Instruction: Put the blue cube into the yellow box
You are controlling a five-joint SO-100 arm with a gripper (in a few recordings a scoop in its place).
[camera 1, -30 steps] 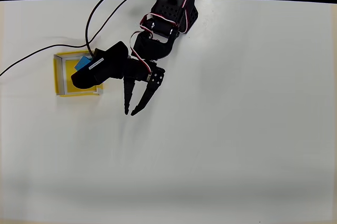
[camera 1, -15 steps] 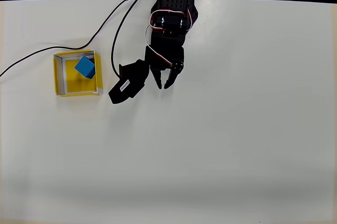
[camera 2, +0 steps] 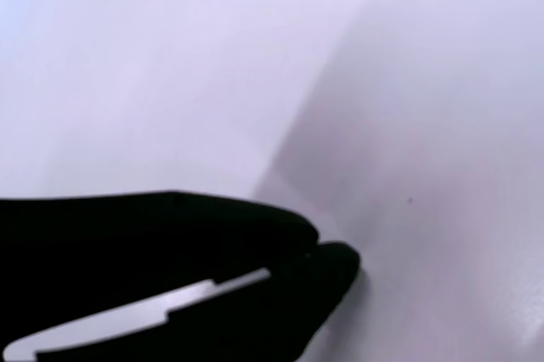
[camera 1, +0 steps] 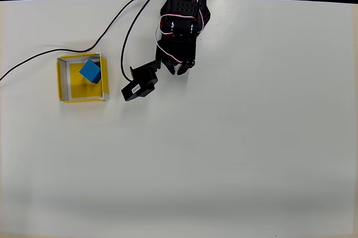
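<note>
The pincer (camera 1: pixel 174 72) has drawn back, pressed together; one blue cube (camera 1: pixel 90 71) sits in one yellow box (camera 1: pixel 62 79).

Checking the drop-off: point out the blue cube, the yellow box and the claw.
blue cube (camera 1: pixel 90 71), overhead view, on its top face.
yellow box (camera 1: pixel 62 79), overhead view, on its left wall.
claw (camera 1: pixel 178 71), overhead view, between the fingertips.
</note>
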